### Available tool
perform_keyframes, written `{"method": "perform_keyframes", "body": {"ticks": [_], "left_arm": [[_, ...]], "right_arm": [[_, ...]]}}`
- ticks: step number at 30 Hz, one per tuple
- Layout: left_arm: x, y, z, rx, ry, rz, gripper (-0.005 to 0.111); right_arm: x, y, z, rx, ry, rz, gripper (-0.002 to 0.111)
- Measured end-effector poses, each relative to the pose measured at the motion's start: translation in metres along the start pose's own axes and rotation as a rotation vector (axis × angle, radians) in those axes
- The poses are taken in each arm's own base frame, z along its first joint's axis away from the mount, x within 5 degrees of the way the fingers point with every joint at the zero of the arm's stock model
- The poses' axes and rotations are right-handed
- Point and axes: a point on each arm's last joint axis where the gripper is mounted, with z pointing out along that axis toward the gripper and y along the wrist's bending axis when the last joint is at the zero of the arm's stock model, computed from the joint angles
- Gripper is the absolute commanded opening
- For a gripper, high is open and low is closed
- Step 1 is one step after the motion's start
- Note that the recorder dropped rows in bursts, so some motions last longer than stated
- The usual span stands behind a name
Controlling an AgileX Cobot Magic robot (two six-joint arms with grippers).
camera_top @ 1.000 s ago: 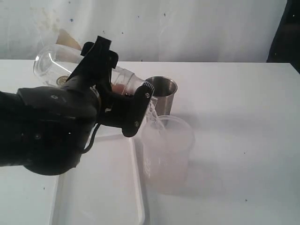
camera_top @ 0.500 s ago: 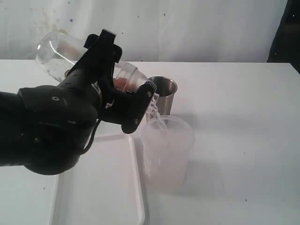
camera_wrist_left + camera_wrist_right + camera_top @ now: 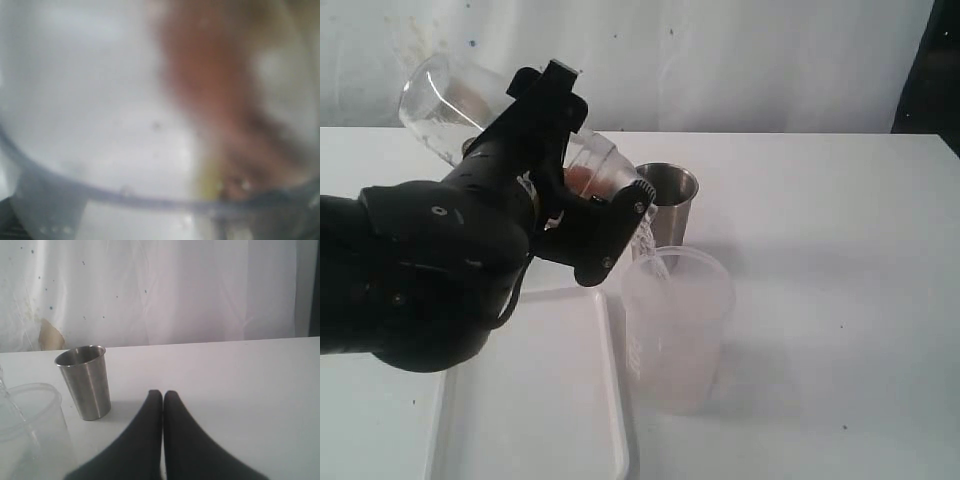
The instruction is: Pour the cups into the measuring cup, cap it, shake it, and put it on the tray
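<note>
My left gripper point(image 3: 600, 150) is shut on the clear plastic cup point(image 3: 450, 90). The cup is tipped mouth-down to the right, and a thin stream falls from its lip into the wider frosted tub point(image 3: 675, 330). In the left wrist view the cup's wall point(image 3: 100, 100) fills the blurred picture, with a brownish smear behind it. The steel tumbler point(image 3: 670, 200) point(image 3: 85, 382) stands upright just behind the tub. The white tray point(image 3: 535, 400) lies left of the tub, under my arm. My right gripper point(image 3: 162, 392) is shut on nothing, high over the table right of the tumbler. The wooden cup is not clearly in view.
The frosted tub point(image 3: 27, 425) stands between the tray and the open white tabletop point(image 3: 840, 300) to the right. A white curtain point(image 3: 740, 60) hangs behind the table, with a tan patch point(image 3: 50, 335) at its foot.
The left gripper has tipped the clear plastic cup further, lifting its base higher. The stream into the frosted tub goes on. The right gripper's earlier position is not shown.
</note>
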Motion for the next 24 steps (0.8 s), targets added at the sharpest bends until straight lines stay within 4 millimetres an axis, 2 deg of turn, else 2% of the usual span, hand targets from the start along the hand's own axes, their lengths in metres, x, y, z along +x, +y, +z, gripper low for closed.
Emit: {"method": "perform_keyframes", "body": {"ticks": [24], "left_arm": [[0.0002,0.0092,-0.0004,-0.095,0.007,0.110,0.000]], "right_arm": [[0.0000,0.0000,0.0000,0.000,0.000,0.000,0.000]]}}
